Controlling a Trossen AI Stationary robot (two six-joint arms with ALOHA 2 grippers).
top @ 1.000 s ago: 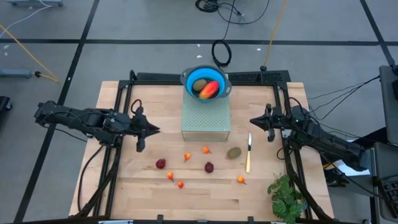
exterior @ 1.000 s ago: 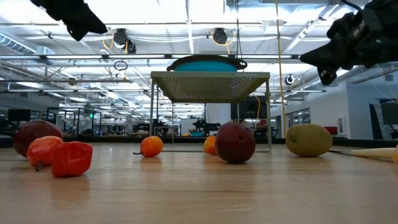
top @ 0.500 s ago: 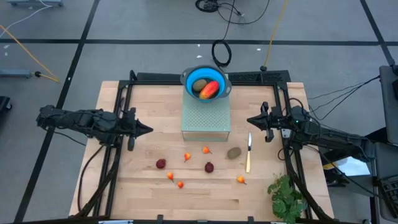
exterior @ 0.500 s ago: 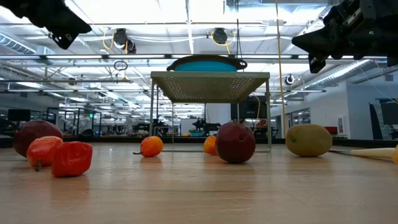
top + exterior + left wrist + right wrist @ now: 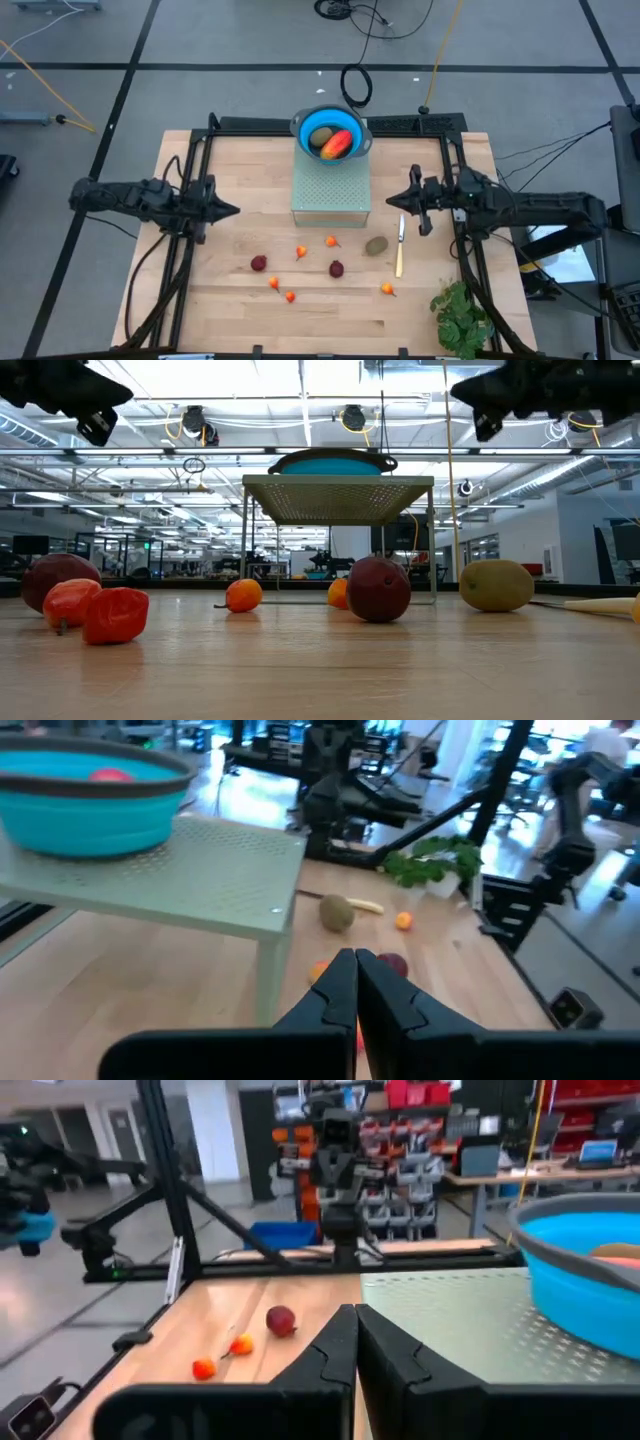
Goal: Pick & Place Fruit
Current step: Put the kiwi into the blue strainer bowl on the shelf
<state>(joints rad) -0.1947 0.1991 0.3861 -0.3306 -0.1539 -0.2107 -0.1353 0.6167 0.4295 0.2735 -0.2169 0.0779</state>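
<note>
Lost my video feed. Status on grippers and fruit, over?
Left gripper shut, empty, raised at table's left. Right gripper shut, empty, by the stand. Mango and one kiwi in blue bowl; other kiwi beside knife.

Leafy greens sit at the near-right corner — raised stand (image 5: 331,187) blocks the far middle

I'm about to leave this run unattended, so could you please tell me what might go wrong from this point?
1. The kiwi lies right beside the knife; a grab there could catch or push the blade.
2. The tiny orange fruits and dark-red balls are round and may roll when nudged.
3. The blue bowl sits raised on a perforated stand and already holds a mango, so pieces dropped in could bounce out.
</note>
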